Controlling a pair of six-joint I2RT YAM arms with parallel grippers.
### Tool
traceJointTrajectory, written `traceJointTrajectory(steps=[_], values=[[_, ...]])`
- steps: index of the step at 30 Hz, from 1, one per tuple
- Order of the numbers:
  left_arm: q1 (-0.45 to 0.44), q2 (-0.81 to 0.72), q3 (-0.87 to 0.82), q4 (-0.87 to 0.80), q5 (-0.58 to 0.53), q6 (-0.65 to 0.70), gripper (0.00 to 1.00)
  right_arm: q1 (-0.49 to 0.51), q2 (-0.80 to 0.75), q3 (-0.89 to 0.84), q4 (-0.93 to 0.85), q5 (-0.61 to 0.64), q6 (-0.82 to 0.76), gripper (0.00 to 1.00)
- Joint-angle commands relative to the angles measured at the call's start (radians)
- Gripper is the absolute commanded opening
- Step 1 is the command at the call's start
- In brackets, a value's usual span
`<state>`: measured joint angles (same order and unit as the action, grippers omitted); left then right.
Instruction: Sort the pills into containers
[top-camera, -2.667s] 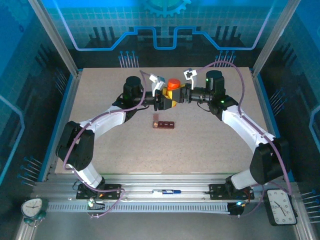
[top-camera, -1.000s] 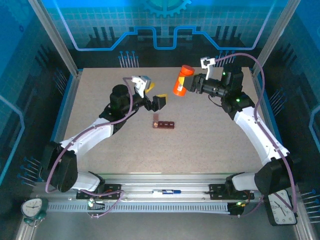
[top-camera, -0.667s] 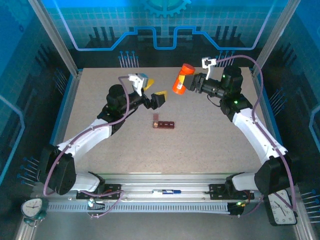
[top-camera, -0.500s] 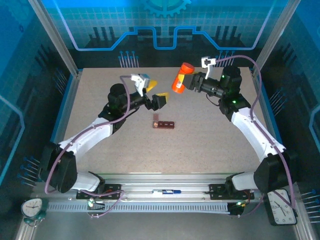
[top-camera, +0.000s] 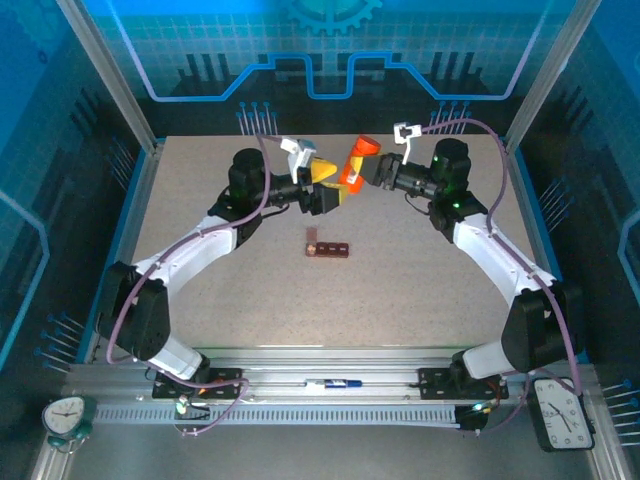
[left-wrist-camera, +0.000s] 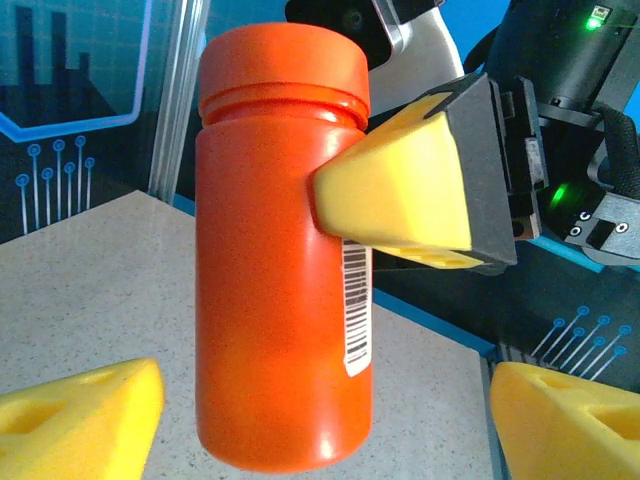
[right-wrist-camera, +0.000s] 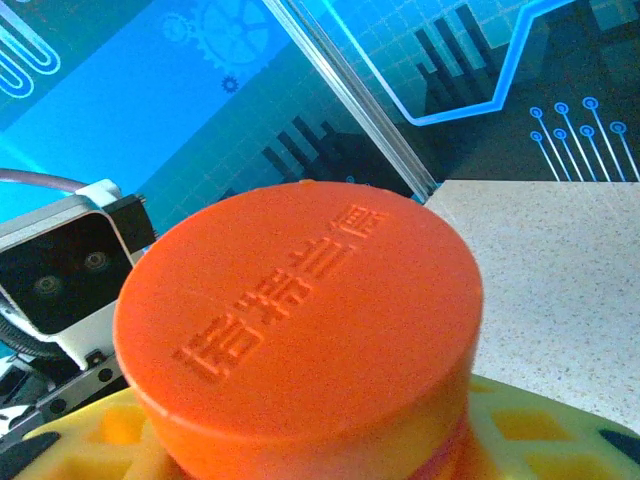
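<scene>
Right fingers (left-wrist-camera: 400, 190) clamp bottle (left-wrist-camera: 270, 290); left fingers (left-wrist-camera: 70, 425) flank, untouching.

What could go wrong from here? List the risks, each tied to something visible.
1. The orange bottle hangs tilted above the table, gripped by the right jaws alone. The left jaws stand open on either side of its base end. If they close off-centre, they could twist it loose.
2. The containers are a narrow bar lying nearer than the bottle, not under it. Pills tipped from up there may well miss or bounce out.
</scene>
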<state>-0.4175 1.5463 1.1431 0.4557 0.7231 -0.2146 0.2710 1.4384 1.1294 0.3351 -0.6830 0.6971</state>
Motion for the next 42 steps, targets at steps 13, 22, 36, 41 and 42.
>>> traceJointTrajectory(steps=[13,22,36,41,42], values=[[0.009,0.074,0.06,0.021,0.143,-0.088,0.77,0.082,0.019,0.035,0.06,-0.02,0.013,0.34],[0.009,0.069,0.02,0.06,0.155,-0.101,0.67,0.084,0.003,0.02,0.093,-0.001,0.049,0.34],[0.009,0.087,0.007,0.145,0.154,-0.147,0.46,0.096,-0.012,-0.011,0.128,0.002,0.073,0.35],[0.009,0.093,0.001,0.177,0.154,-0.161,0.37,0.097,-0.008,-0.01,0.13,0.005,0.071,0.38],[0.009,0.095,0.0,0.182,0.154,-0.16,0.35,0.097,-0.008,-0.007,0.128,0.007,0.069,0.4]])
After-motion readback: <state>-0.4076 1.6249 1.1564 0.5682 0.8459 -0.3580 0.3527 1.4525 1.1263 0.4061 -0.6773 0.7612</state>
